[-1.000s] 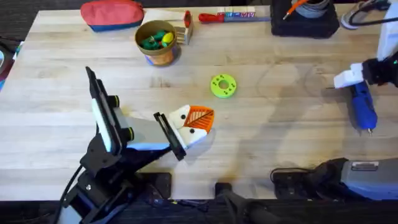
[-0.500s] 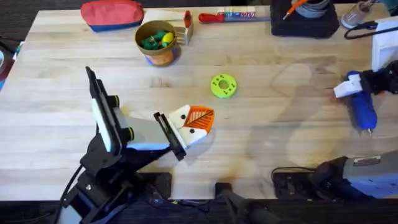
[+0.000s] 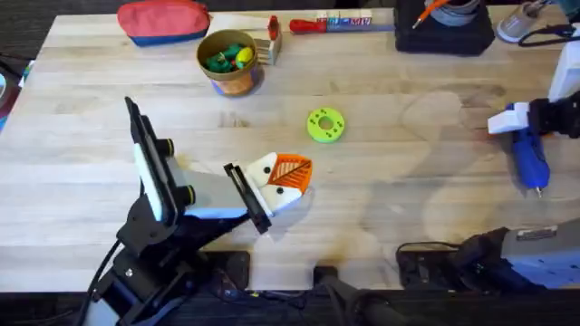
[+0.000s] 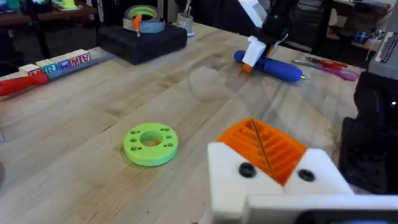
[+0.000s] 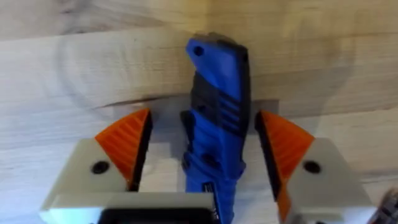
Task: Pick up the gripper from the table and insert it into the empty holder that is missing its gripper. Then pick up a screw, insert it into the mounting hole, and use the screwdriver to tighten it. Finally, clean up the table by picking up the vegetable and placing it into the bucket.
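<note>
The blue screwdriver (image 3: 529, 156) lies on the table (image 3: 408, 208) at the far right, bit toward the front edge. My right gripper (image 3: 517, 119) is open over its handle end, an orange pad on each side of the screwdriver (image 5: 217, 93), not clamped. My left gripper (image 3: 292, 177) rests near the table's front middle, pads pressed shut with nothing between them. The yellow-tan bucket (image 3: 231, 62) stands at the back left with green and yellow vegetable pieces (image 3: 227, 58) inside. The orange gripper piece sits in my left arm's white holder, with a screw in its hole.
A green disc (image 3: 325, 125) with holes lies mid-table. Along the back edge are a red pouch (image 3: 163, 20), a red-handled tool (image 3: 331, 23), a black box (image 3: 444, 29) and a small orange-tipped block (image 3: 271, 40) beside the bucket.
The right arm has shifted slightly rightward above the screwdriver's handle. The screwdriver and the left arm stay where they were.
</note>
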Robot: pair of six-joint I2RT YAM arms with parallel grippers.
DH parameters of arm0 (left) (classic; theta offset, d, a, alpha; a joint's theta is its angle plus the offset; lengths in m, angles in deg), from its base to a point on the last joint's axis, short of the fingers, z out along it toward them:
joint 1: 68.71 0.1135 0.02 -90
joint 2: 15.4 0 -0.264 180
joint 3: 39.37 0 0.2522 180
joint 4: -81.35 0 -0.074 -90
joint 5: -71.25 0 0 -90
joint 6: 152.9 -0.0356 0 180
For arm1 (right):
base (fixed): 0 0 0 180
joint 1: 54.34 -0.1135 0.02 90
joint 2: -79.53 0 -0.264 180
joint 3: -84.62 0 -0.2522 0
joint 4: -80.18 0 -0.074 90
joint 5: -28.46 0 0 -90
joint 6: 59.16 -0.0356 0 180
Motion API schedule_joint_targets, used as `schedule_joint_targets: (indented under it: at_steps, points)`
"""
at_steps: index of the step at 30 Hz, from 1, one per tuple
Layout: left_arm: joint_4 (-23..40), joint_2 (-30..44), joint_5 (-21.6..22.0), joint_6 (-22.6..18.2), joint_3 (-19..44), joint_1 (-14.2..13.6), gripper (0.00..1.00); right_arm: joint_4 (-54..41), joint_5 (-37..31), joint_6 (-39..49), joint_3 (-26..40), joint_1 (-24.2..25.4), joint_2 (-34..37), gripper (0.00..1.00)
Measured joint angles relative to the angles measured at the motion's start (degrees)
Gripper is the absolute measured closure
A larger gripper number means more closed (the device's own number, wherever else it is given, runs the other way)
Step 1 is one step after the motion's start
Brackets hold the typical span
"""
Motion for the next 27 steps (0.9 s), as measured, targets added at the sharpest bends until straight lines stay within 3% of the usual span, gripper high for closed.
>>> schedule_joint_targets:
  at_steps: [16, 18, 27]
  points:
    - [0.0, 0.0, 0.0, 0.0, 0.0, 0.0, 0.995, 1.0, 0.8, -0.5, 0.1, 0.1, 0.4, 0.952]
    - [0.0, 0.0, 0.0, 0.0, 0.0, 0.0, 0.995, 1.0, 0.8, -0.6, 0.1, 0.1, 0.5, 0.990]
    - [0.0, 0.0, 0.3, 0.0, 0.0, 0.0, 0.995, -1.5, 0.8, -0.7, 0.1, -0.8, -1.2, 0.994]
